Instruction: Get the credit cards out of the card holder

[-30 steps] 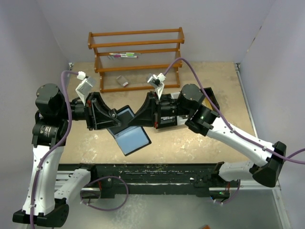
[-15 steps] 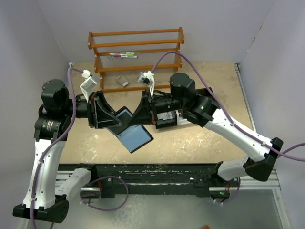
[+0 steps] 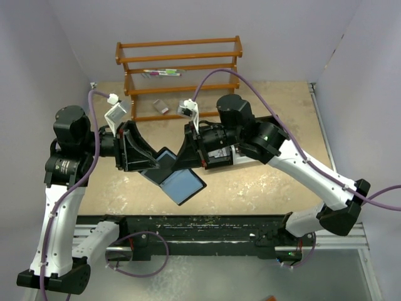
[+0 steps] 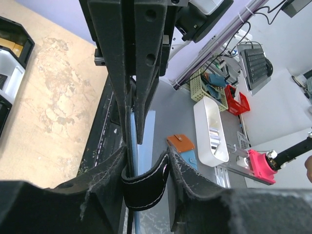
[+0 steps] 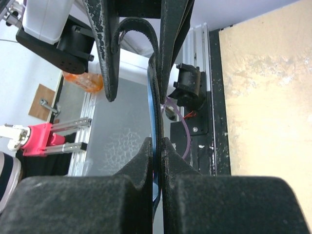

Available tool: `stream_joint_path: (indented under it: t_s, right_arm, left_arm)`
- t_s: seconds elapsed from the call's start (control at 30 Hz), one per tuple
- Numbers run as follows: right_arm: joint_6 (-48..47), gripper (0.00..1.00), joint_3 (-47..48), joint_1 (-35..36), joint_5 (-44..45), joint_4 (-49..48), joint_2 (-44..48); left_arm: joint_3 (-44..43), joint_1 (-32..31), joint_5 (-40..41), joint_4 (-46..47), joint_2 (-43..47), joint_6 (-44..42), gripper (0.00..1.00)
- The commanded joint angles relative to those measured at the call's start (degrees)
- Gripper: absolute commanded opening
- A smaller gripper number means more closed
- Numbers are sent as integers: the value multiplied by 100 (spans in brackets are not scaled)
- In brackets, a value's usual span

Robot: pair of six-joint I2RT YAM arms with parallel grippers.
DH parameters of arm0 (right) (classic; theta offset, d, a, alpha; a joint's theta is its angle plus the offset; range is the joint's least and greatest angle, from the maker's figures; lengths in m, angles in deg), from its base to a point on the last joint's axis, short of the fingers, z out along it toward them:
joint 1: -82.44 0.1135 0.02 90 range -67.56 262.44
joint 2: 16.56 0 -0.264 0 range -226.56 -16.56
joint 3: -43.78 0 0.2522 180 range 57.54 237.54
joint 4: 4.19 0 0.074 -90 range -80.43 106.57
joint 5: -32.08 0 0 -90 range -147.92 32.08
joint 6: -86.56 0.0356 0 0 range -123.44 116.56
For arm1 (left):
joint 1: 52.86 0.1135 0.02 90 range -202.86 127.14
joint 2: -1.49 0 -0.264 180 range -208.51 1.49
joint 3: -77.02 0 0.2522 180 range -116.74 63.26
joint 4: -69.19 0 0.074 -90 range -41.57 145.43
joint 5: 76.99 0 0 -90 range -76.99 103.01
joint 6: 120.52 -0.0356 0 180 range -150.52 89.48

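We found the card holder (image 3: 183,187) in the air over the near middle of the table (image 3: 269,182), opened out and gripped from both sides where the two arms met. From above, its blue-grey lining faced up toward the camera on the nearer panel, while the other, darker panel tilted up between the two sets of fingers. The left gripper (image 4: 146,163) was closed only partway, and its jaws pressed on a bulging black fold of the card holder with pale stitching along its edge. The right gripper (image 5: 157,146) was closed almost completely, with its jaws pinching a thin panel of the card holder seen edge-on and showing a blue rim. Each wrist view showed the other arm's long black fingers reaching in from the top, just beside its own. We could not make out the credit cards in any view, nor tell whether any sat in the slots. Behind the arms, a wooden rack (image 3: 178,63) stood at the far edge of the table with a few pens (image 3: 161,73) on one shelf, and a small grey-white block (image 3: 161,106) lay near its foot. The left wrist view caught part of a black-and-white tray (image 4: 19,41) resting on the table, well apart from the card holder.
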Motion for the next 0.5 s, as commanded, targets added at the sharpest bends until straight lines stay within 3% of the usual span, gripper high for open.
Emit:
stream_joint_path:
  t_s: [0.0, 0.47]
  right_arm:
    - [-337, 0, 358, 15, -63, 589, -83]
    - [-508, 0, 690, 19, -144, 940, -158]
  left_arm:
    - [-172, -7, -298, 145, 72, 19, 40]
    - [-105, -9, -752, -746, 91, -833, 15]
